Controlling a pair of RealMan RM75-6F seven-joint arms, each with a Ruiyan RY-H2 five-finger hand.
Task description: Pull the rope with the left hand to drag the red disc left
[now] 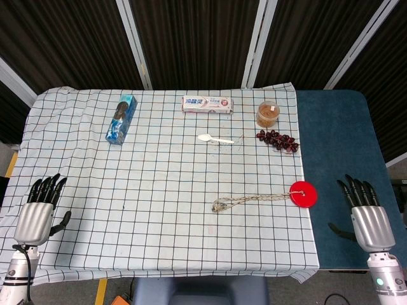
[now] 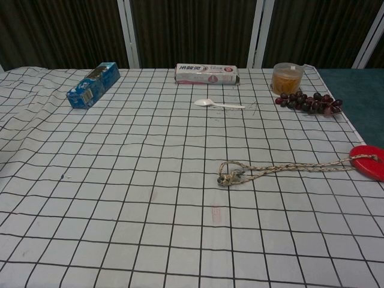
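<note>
Only the head view takes in the two hands. The left hand (image 1: 39, 210) is held raised at the bench's left edge, fingers (image 1: 49, 189) released, straight and slightly apart, holding nothing. The right hand (image 1: 367, 213) hovers over the bare teal surface at the right, fingers likewise extended and empty. The chest view shows neither hand; it looks low across the bench (image 1: 331, 159) and gives the rope's texture more closely.

The red disc (image 1: 303, 194) is a flat, glossy round piece lying on the right edge of the checked cloth (image 1: 159, 190), partly over the teal strip; in the chest view it is cut by the right border. A twisted, tan fibre rope (image 1: 254, 199) runs left from the disc and ends in a knotted loop near the cloth's middle, well apart from the left hand.

The cloth is white with a thin dark grid, rumpled at its left side. Along the far edge lie a blue carton (image 1: 121, 119), tilted on its side, and a white-and-pink toothpaste box (image 1: 208, 104) with printed characters too small to read. Near it lie a white plastic spoon (image 1: 215, 138), a clear cup (image 1: 268, 114) of amber contents, and a bunch of dark red grapes (image 1: 278, 140) just beside the cup.
</note>
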